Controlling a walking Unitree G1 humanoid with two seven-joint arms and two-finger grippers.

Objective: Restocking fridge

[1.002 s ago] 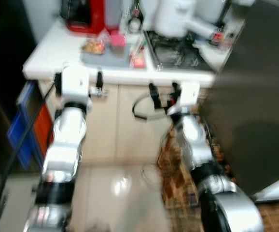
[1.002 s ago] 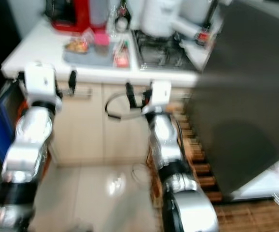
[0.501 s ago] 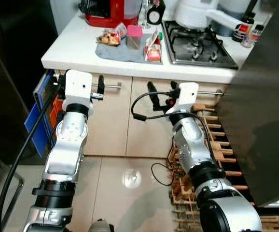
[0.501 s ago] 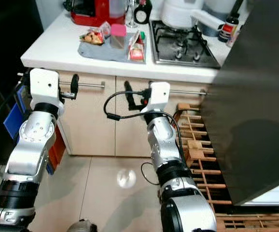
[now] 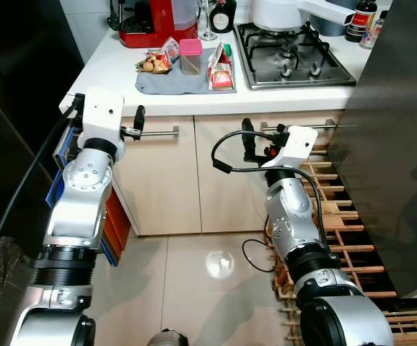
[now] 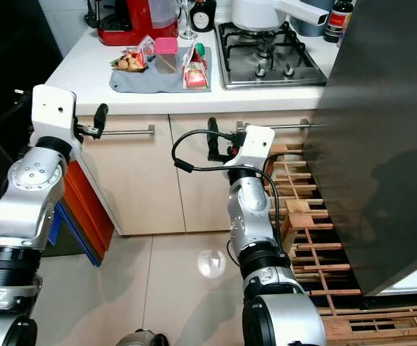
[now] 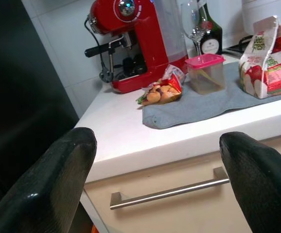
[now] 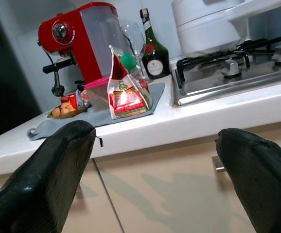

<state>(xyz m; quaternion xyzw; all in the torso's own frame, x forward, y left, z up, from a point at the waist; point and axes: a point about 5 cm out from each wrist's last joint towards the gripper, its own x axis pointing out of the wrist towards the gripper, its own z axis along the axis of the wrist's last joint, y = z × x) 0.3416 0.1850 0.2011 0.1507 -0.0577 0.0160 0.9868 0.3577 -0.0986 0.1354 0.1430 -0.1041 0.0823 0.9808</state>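
Grey cloth [image 5: 183, 78] on the white counter [image 5: 115, 76] carries the upright carton [image 5: 219, 70] and pink-lidded tub [image 5: 190, 56], above and beyond both released, spread-fingered claws, left gripper [image 7: 155, 179] nearer the tub, right gripper [image 8: 152, 179] nearer the carton.

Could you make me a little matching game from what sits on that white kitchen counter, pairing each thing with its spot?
Things:
1. red coffee machine
2. pink-lidded clear plastic box
3. red-and-white carton pouch
4. steel gas hob

Places:
A. middle of the grey cloth
B. counter's far left corner
C. right of the cloth, beside the dark fridge door
D. cloth's right edge, next to the hob

Pairs: 1-B, 2-A, 3-D, 4-C
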